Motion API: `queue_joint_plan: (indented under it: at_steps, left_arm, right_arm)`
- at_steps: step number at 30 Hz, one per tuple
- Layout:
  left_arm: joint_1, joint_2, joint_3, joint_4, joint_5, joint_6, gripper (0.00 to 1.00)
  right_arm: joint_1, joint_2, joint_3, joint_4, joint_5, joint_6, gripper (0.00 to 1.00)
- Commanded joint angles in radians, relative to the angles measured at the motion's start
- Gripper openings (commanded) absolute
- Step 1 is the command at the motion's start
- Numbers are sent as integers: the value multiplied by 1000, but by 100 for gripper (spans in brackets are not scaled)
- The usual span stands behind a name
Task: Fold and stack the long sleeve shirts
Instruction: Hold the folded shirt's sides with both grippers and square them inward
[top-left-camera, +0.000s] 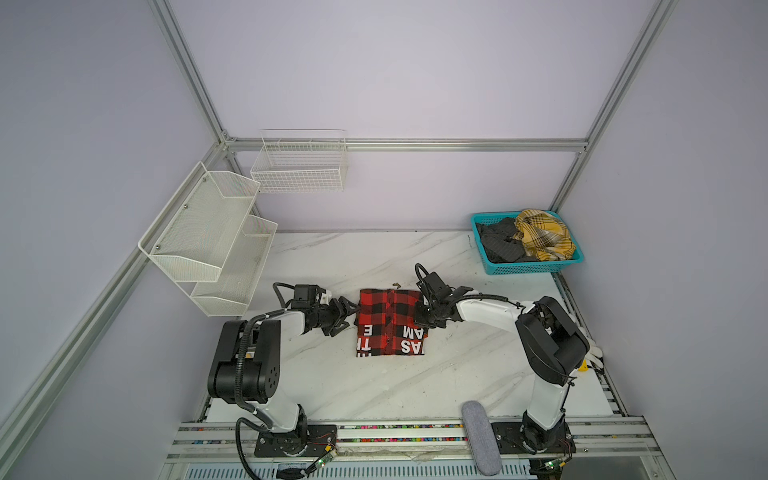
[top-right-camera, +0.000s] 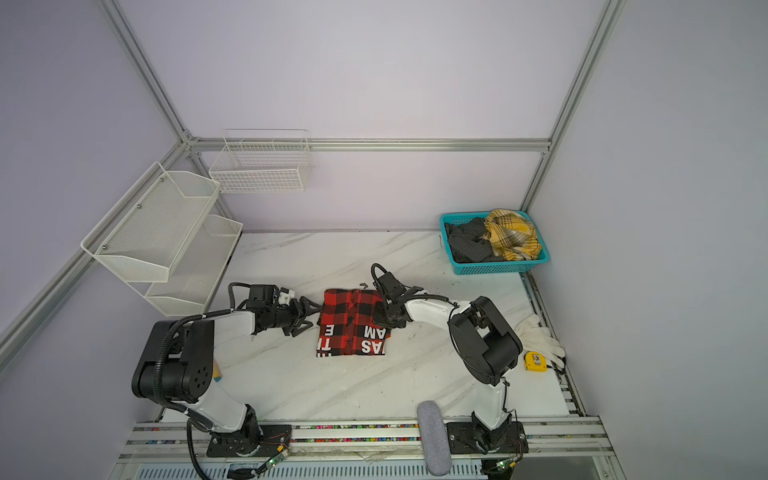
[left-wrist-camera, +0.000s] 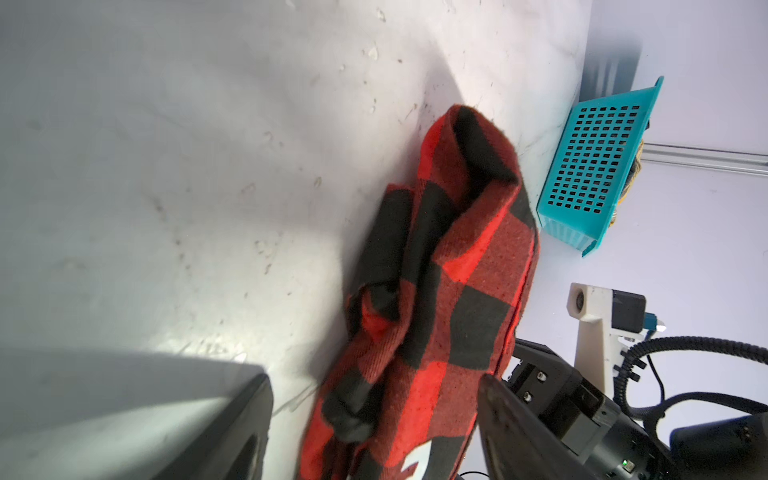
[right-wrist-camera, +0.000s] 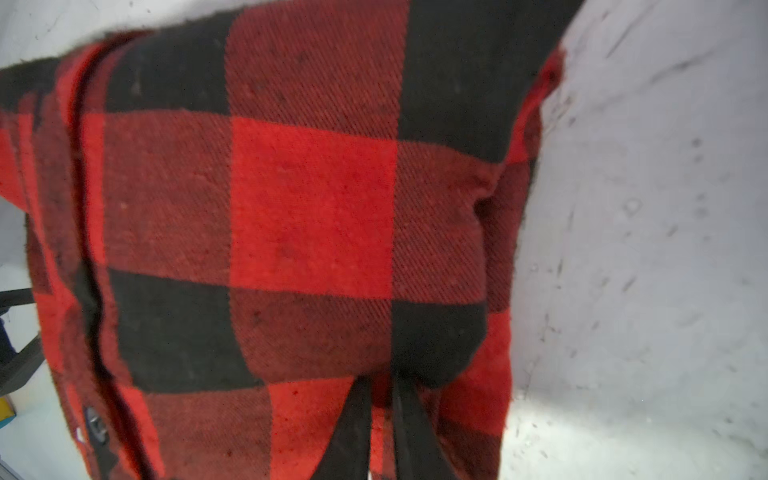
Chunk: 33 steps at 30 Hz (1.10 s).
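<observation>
Red-and-black check shirt (top-left-camera: 388, 322) lies mid-counter, folded to a rough rectangle, white letters on the near part. Right pincer (right-wrist-camera: 380, 417) is clenched on a small pinch of cloth at the shirt's right edge. Left pincer (top-left-camera: 348, 316) is released, jaws wide, at the shirt's left edge; can't tell if it touches.

Risks, as judged:
- Right grip looks thin, maybe the top layer only. A pull could peel that layer and open the fold.
- Only one side is held. Lifting or dragging now would likely skew the rectangle or let the left half sag.
- Left edge looks bunched and loose in the left wrist view. Closing there could grab uneven layers or push a wrinkle in.
- Counter looks smooth, so the whole shirt could slide instead of folding.

Surface: white marble-look counter (top-left-camera: 374, 395), scuffed and specked with lint. Teal basket (top-left-camera: 536, 269) sits at the far right corner, well apart from the shirt, holding a yellow plaid garment (top-left-camera: 542, 235) and a dark garment (top-left-camera: 498, 245), both unfolded. No stack seen.

Room: pale lilac walls, aluminium frame. White mesh shelf (top-left-camera: 208, 241) on the left wall, wire basket (top-left-camera: 299, 166) on the rear wall. White glove (top-right-camera: 540, 336) and yellow tape measure (top-right-camera: 535, 360) at the right edge. Grey pad (top-left-camera: 480, 436) on the front rail.
</observation>
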Motion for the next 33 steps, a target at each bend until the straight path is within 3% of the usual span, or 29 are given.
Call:
queue_joint_plan:
  at_steps: [1, 12, 18, 25, 33]
  left_arm:
    - [-28, 77, -60, -36, -90, -22, 78]
    - [-148, 230, -61, 141, -77, -132, 74]
    - [-181, 246, -68, 257, -16, -196, 58]
    - [-201, 194, -74, 380, 43, -295, 30]
    - [-221, 131, -28, 401, 52, -337, 17]
  right_arm:
    - [3, 17, 4, -5, 3, -1, 15]
    - [3, 42, 2, 3, 0, -5, 14]
    - [3, 58, 12, 10, -6, -4, 13]
    - [4, 55, 12, 12, -13, -1, 12]
    - [3, 18, 32, -17, 2, 3, 11]
